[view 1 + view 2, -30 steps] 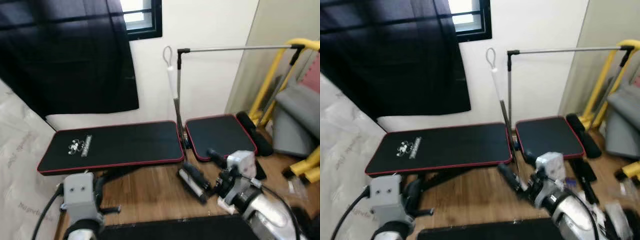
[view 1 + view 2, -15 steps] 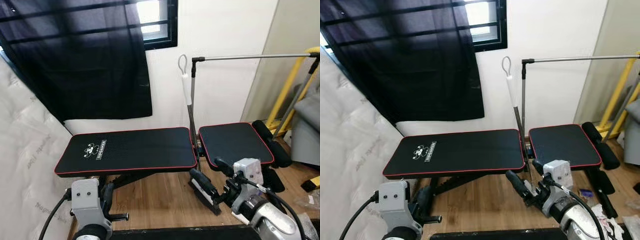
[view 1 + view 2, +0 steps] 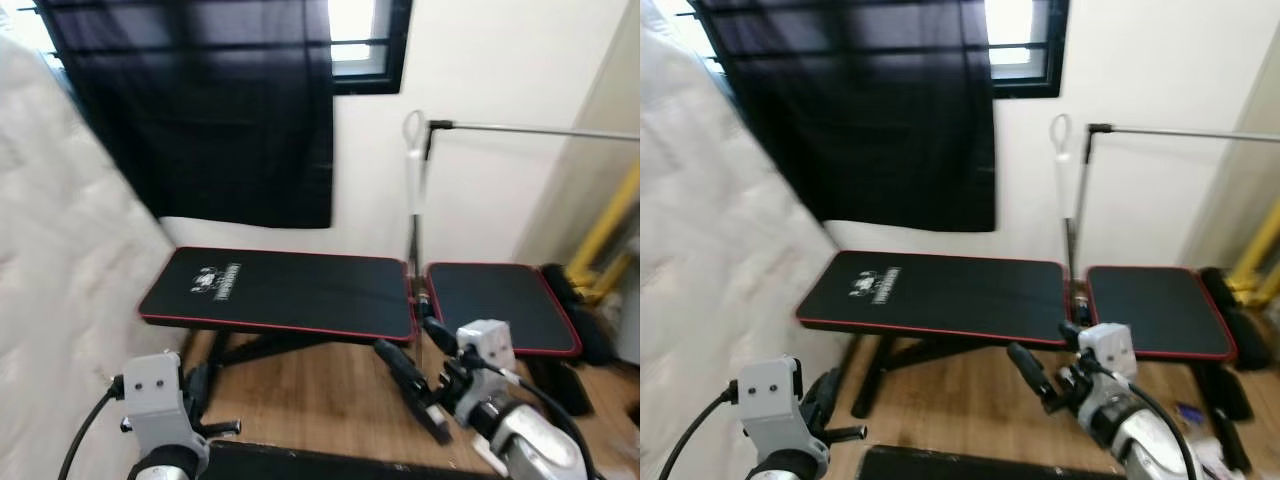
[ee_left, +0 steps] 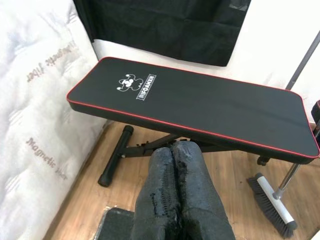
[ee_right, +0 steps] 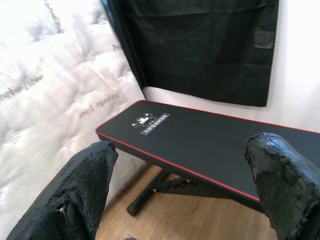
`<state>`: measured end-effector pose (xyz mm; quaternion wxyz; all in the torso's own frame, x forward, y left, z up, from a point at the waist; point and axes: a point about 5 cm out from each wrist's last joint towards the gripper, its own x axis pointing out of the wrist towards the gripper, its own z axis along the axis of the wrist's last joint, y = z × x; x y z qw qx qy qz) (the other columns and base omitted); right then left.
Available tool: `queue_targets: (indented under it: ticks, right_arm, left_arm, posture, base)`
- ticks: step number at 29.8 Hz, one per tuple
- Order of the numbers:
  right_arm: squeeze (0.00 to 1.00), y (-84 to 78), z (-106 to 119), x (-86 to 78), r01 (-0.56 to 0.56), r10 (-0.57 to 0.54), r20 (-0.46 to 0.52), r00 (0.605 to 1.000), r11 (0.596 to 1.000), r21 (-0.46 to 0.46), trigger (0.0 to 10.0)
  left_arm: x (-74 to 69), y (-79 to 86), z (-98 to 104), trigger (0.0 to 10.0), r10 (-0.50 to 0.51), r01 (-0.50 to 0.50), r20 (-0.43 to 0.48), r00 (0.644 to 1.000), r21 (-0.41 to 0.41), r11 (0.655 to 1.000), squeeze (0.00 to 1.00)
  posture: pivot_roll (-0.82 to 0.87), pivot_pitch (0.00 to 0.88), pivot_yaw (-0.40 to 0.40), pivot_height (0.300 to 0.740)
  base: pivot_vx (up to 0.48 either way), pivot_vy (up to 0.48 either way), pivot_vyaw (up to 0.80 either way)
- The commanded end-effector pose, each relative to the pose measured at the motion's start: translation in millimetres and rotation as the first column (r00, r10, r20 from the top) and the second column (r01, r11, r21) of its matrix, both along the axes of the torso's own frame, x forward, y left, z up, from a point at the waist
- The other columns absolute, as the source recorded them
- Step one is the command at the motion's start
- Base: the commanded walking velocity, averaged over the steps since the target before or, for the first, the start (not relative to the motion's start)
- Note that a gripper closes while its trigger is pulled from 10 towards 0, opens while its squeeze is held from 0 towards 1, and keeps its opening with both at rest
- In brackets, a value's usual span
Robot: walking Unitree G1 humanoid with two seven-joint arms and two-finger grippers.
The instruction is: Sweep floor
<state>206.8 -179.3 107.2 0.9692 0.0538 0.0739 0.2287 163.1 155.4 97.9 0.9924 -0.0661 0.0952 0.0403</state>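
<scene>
The workout bench (image 3: 290, 292) wears matt black padding with red piping. Quilted white cloth covers the mattress (image 3: 70, 240). The floor (image 4: 235, 185) is smooth wood, and the broom (image 4: 272, 204) has stiff dark bristles.

white wall (image 3: 480, 60) | black curtain (image 3: 200, 110) | weight bench (image 3: 290, 290) | wood floor (image 3: 320, 400)

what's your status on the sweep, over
Left gripper shut, empty; right gripper open, empty. Broom untouched, standing in the gap between the bench pads, head on the floor. No bench between robot and broom head.
</scene>
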Motion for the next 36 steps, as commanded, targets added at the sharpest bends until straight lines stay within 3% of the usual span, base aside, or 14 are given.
queue_targets:
  ticks: [1,20,28,36]
  right_arm:
    - [0.00,-2.5,-6,-0.7,0.009,-0.009,-0.013,1.000,1.000,-0.001,10.0]
    - [0.00,-4.1,-8,1.8,0.019,-0.019,0.001,1.000,1.000,-0.024,10.0]
    - [0.00,-2.3,-4,3.5,0.026,-0.026,0.017,1.000,1.000,-0.017,10.0]
    - [0.00,-1.6,1,4.4,0.043,-0.042,0.024,0.999,0.999,-0.014,10.0]
  left_arm:
    - [0.8,-2.9,-2,10.0,-0.038,0.037,-0.008,0.999,-0.008,0.999,0.00]
    - [1.3,-3.2,0,10.0,-0.052,0.052,0.001,0.999,-0.011,0.999,0.00]
    - [1.4,-3.3,1,10.0,-0.053,0.053,0.003,0.999,-0.011,0.999,0.00]
    - [2.2,-3.4,1,10.0,-0.060,0.060,0.008,0.998,-0.013,0.998,0.00]
  posture:
    - [-0.15,0.000,-0.013,0.740]
    - [-0.15,0.000,-0.013,0.740]
    - [-0.15,0.000,-0.017,0.740]
    - [-0.15,0.000,-0.015,0.740]
  base:
    - [0.000,0.000,0.00]
    - [0.000,0.000,0.08]
    - [0.000,0.000,0.59]
    - [0.252,0.000,0.00]
